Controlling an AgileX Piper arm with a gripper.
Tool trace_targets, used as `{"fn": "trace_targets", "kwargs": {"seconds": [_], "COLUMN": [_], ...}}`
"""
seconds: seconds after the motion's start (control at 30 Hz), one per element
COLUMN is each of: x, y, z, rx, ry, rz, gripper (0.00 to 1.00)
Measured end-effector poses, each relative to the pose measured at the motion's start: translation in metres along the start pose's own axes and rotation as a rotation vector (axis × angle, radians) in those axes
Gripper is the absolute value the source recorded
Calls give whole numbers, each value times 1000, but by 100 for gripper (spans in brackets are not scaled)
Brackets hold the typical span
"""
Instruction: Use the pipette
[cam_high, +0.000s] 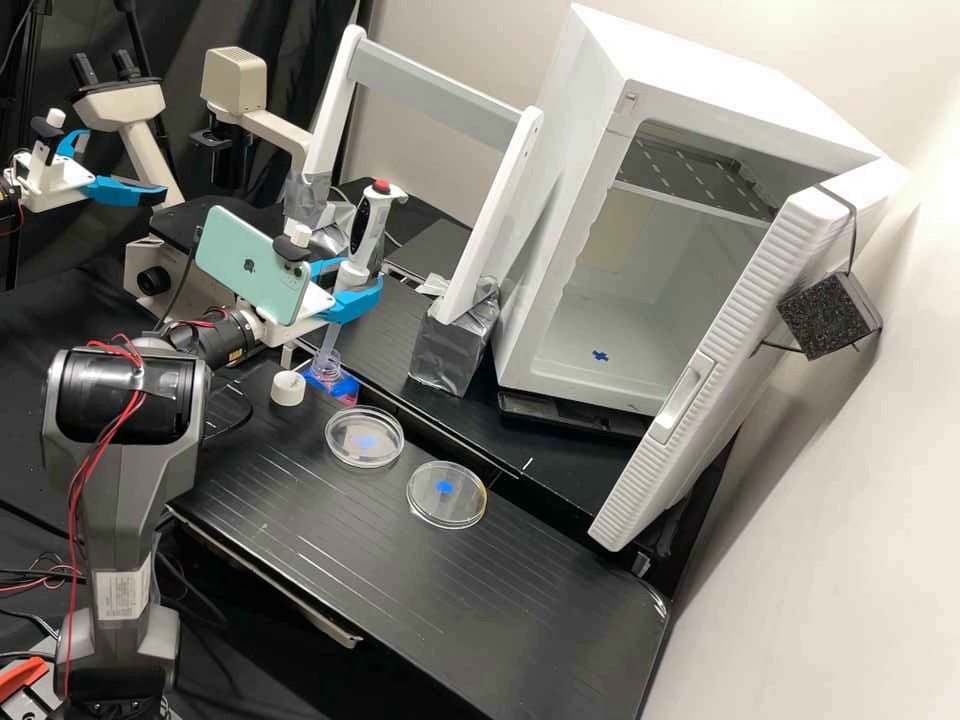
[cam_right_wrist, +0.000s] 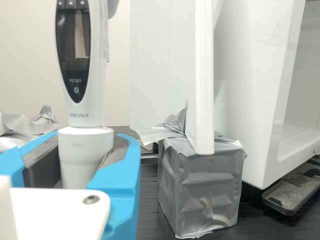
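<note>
Pipette (cam_high: 368, 238) held in the gripper (cam_high: 349, 284) above the bench (cam_high: 400, 590), at the small bottle (cam_high: 326, 368). Long axis close to upright: red button at the upper end, slender clear tip pointing down at the bottle's mouth; whether the tip is inside the rim, cannot tell. In the wrist view the body stands nearly plumb, its glossy dark display facing that camera. Gripper state: blue fingers (cam_right_wrist: 119, 172) part-way apart, closed around the pipette's pale, smooth, round lower barrel, one on each side; their inner faces carry dark grey pads (cam_right_wrist: 42, 164). Handle white, gently curved, narrowing to a stepped collar. Bottle clear, short, ridged at the neck, pink at the base, set in a bright blue holder (cam_high: 345, 386). Just beside it, a squat white cap (cam_high: 288, 388), cylindrical. Near these, two shallow round dishes (cam_high: 364, 437) of clear material, each with a blue mark. Bench surface black, with fine parallel lines. Behind, a boxy block (cam_right_wrist: 200, 192) wrapped in creased silver tape around the foot of a flat white frame (cam_high: 490, 215).
</note>
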Motion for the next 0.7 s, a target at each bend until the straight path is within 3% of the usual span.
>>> {"fn": "trace_targets", "kwargs": {"seconds": [0.3,0.7], "x": [-3,-14], "y": [2,51], "z": [2,-17], "rx": [-1,101], "ry": [4,95], "rz": [-12,74], "gripper": [0,0]}}
